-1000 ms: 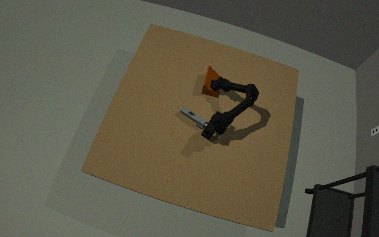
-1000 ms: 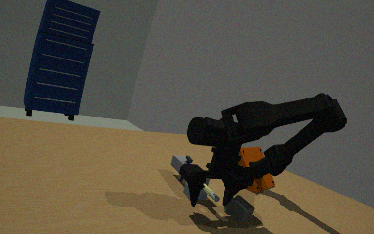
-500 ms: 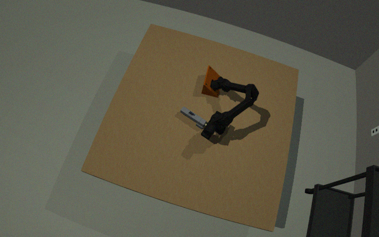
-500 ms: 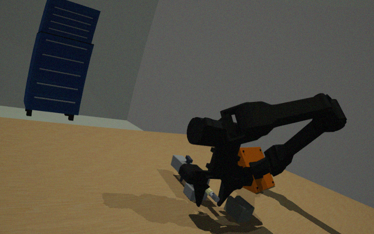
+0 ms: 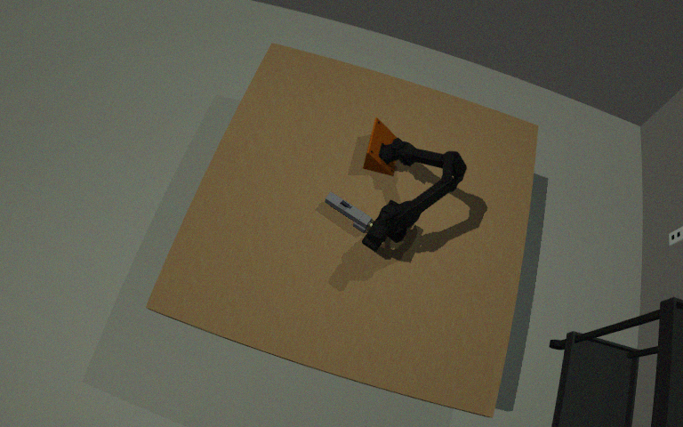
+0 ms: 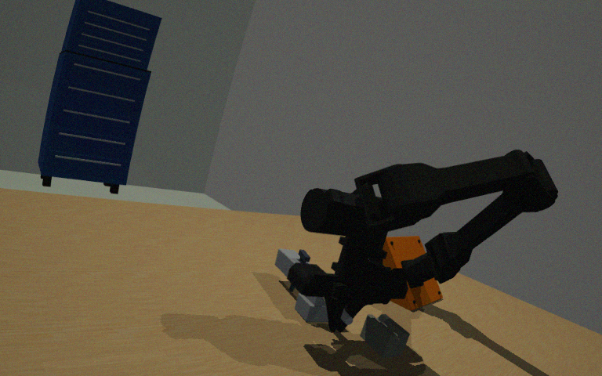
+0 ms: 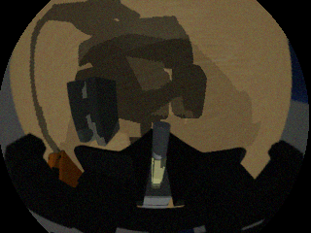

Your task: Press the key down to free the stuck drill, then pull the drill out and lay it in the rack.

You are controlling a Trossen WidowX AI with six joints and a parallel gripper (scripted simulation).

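The drill (image 5: 371, 224) (image 6: 346, 317) (image 7: 156, 172), with a grey end and a yellow band, sticks out of the end of a long grey housing (image 5: 356, 214) (image 6: 285, 258) (image 7: 157, 200). My gripper (image 6: 338, 327) (image 7: 157, 132) points down and is shut on the drill, close to the housing's end; its fingers hide part of the drill. The dark key (image 5: 345, 204) (image 6: 303, 255) is on top of the housing, away from the gripper. How far down it sits I cannot tell. The rack (image 6: 385, 336) (image 7: 92, 109), a dark grey notched block, stands beside the gripper; the arm hides it in the top view.
The arm's orange wedge base (image 5: 381, 136) (image 6: 404, 249) (image 7: 69, 170) stands on the wooden table (image 5: 252, 201) (image 6: 110, 247). A blue drawer cabinet (image 6: 97, 97) is beyond the table. A dark framed piece of furniture (image 5: 597, 382) is off the table's right side.
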